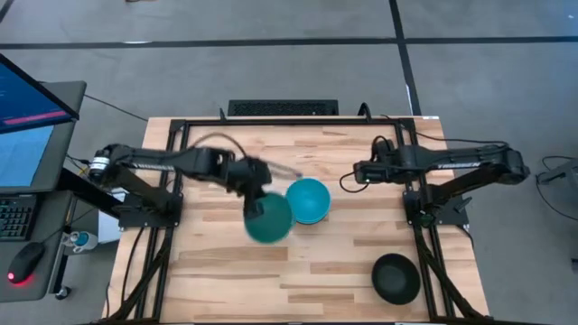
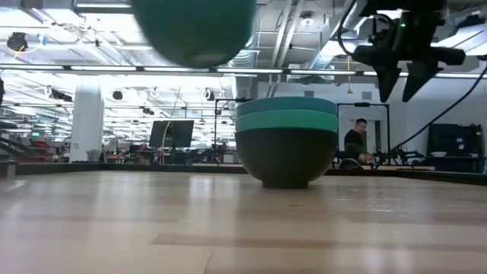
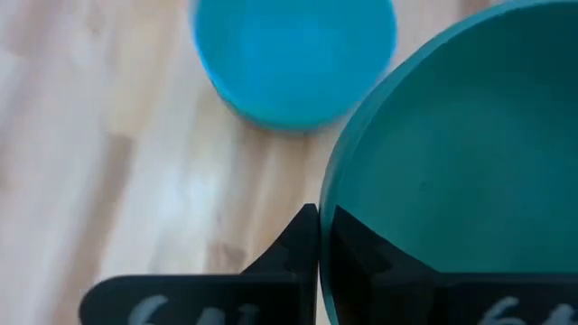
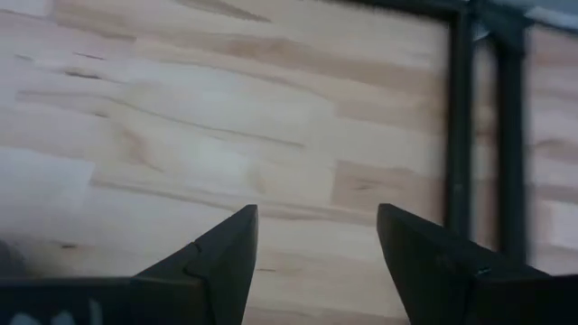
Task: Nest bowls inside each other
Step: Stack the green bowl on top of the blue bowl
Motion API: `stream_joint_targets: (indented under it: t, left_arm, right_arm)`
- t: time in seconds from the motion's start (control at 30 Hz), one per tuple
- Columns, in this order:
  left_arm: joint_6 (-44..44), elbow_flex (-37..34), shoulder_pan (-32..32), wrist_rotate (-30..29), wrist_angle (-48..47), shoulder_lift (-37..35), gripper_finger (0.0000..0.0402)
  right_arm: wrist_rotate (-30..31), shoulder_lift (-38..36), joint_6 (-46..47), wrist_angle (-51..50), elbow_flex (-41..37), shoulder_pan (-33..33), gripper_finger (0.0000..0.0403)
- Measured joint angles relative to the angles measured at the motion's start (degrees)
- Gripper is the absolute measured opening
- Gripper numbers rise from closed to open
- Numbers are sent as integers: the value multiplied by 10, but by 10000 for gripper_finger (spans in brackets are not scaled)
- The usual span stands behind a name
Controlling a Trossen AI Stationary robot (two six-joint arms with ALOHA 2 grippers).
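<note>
Tabletop (image 1: 226,280) of pale butcher-block planks, framed by black rails, offers wide bare wood along its near edge and its left side, with more open wood between the bowls and the back rail. Both dark arms reach inward from the sides.

At the middle stands the stack (image 2: 286,144): a black bowl at the bottom, a teal one nested in it, and a bright blue bowl (image 1: 309,199) on top, all smooth, round plastic with thin rims showing as bands in the low view.

Just beside the stack, toward the left, the teal-green bowl (image 1: 269,219) hangs clear of the wood, held up by the left gripper (image 3: 320,262), whose fingers are pinched together on its rim, one inside the wall and one outside.

Well apart, near the front right corner, a lone black bowl (image 1: 396,277) sits upright on the planks.

Raised above bare wood right of the stack, the right gripper (image 4: 316,262) holds nothing, its pointed fingers spread.
</note>
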Motion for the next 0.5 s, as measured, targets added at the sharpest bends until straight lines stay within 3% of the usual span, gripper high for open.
stream_joint_targets:
  t: [0.13, 0.33, 0.5]
  left_arm:
    - [36, 71, 53, 12, -41, 25, 0]
    - [129, 253, 86, 16, -183, 178, 0]
    - [193, 414, 95, 42, -236, 292, 0]
  right_arm:
    - [-23, -16, 0, 39, -38, -9, 250]
    - [-39, 2, 1, 92, -69, -12, 250]
    - [-41, 4, 37, 107, -89, 0, 250]
